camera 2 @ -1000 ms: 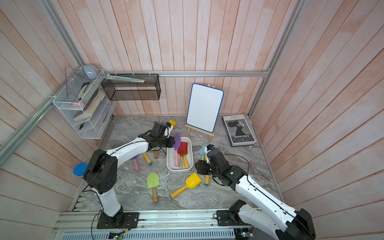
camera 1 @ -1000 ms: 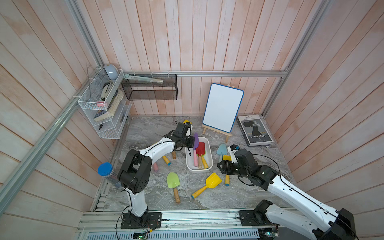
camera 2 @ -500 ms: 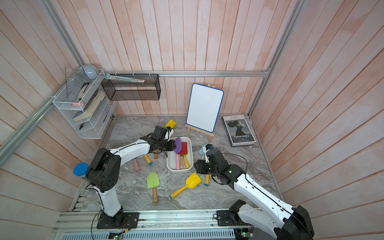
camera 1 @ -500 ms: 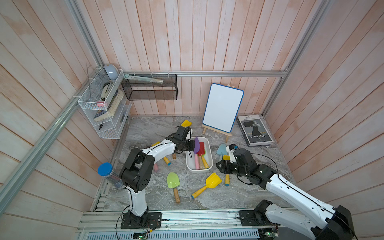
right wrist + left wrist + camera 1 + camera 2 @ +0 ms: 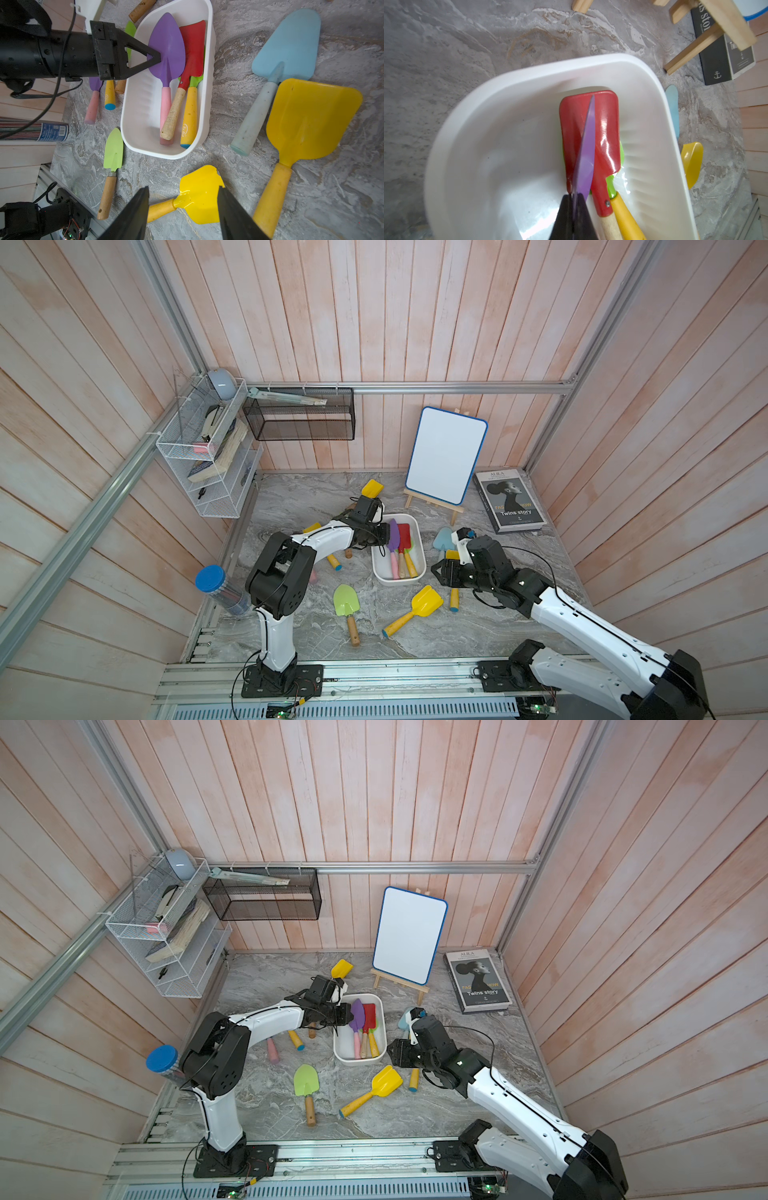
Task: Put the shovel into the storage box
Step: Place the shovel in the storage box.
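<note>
- Your left fingers [image 5: 562, 222] are clenched on the edge of the purple shovel [image 5: 168, 45], gripping its blade.
- That purple shovel is already within the storage box [image 5: 141, 108]. Its blade is turned on edge over a red shovel [image 5: 606, 128], and its pink handle reaches down into the box.
- A green shovel with a yellow handle [image 5: 191, 116] lies in the box too, under the red one.
- Your right fingers [image 5: 133, 216] are spread apart and grasp nothing. They hang over a small yellow shovel [image 5: 199, 195] that lies on the bench [image 5: 307, 497] near the box.
- Farther out, a blue shovel [image 5: 288, 45] and a larger yellow shovel [image 5: 311, 118] lie side by side on the bench.
- A whiteboard [image 5: 446, 456] and a book [image 5: 509, 499] stand at the back.
</note>
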Controlling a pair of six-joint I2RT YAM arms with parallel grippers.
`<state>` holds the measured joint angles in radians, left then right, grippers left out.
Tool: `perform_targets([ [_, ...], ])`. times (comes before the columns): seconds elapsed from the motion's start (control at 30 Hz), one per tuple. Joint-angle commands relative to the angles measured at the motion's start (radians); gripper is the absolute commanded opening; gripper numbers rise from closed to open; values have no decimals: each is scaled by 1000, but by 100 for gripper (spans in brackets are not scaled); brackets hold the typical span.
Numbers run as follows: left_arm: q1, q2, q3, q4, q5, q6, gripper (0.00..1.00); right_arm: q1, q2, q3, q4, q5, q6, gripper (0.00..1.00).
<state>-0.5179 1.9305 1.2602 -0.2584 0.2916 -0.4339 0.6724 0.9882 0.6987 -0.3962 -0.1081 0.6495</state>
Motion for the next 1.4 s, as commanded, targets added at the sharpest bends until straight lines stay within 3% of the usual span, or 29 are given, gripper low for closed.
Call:
perform_targets([
  [0.0,-6,41,16,-6,17,2,4,-8,6,-13,10,-13,-14,58],
  [0.3,-10,69,60,-61,-10,1,31,-9,7,-16,14,-19,-16,58],
  [0.5,-22,84,115,-114,-38,1,41,-11,7,-18,15,-19,-16,58],
  [1.0,-79,226,380,-418,-233,-38,49,-13,-16,-35,14,-18,-14,58],
  [1.37,-89,248,431,-513,-284,-64,50,-18,-25,-44,20,-26,-17,58],
])
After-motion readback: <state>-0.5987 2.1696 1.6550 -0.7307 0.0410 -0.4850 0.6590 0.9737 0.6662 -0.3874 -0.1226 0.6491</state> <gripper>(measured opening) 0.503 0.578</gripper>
